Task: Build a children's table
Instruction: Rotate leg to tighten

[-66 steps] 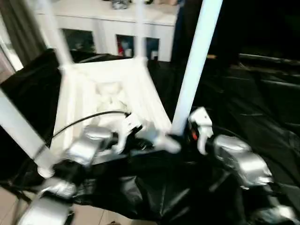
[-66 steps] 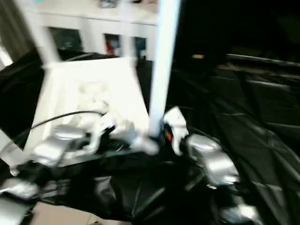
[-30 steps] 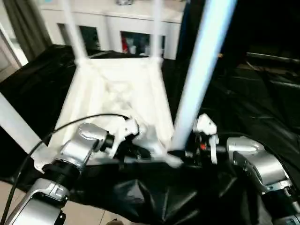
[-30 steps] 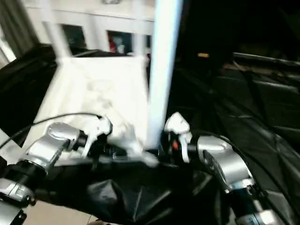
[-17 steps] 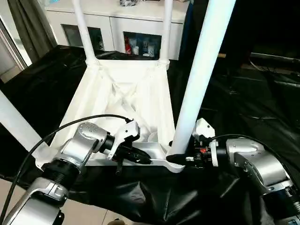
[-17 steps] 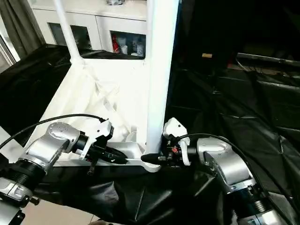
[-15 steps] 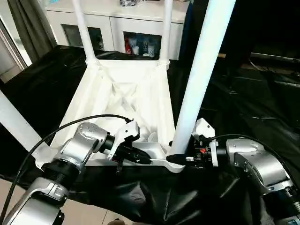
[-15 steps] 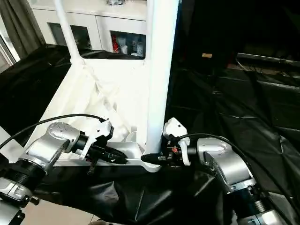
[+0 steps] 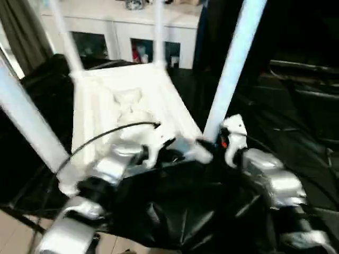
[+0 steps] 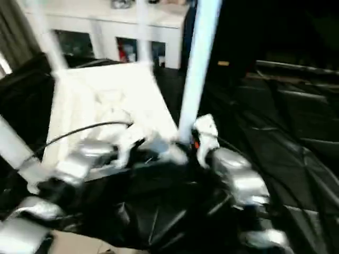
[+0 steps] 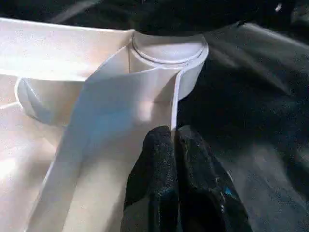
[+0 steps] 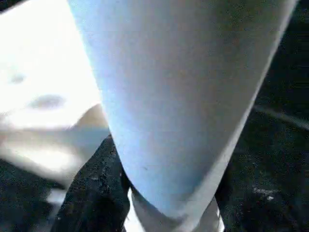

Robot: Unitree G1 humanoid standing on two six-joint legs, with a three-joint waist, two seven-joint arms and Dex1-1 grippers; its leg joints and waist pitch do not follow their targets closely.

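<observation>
left gripper (image 11: 173, 145): jaws pinch rim of top (image 9: 132, 100) | right gripper (image 12: 159, 193): jaws clamp near leg (image 9: 230, 69) at its socket (image 11: 166, 50) | top upside down, legs up

The table top (image 9: 127, 108) lies upside down, four legs (image 9: 231, 66) rising from its corners, cabinet (image 9: 122, 32) behind.

Both silver forearms reaching forward and inward, wrists nearly meeting. Left gripper (image 11: 173, 145) with black fingers pressed together, pinching a thin white wall edge. Right gripper (image 12: 164, 193) with fingers (image 12: 94, 183) closed around a white tube, clasping its base.
</observation>
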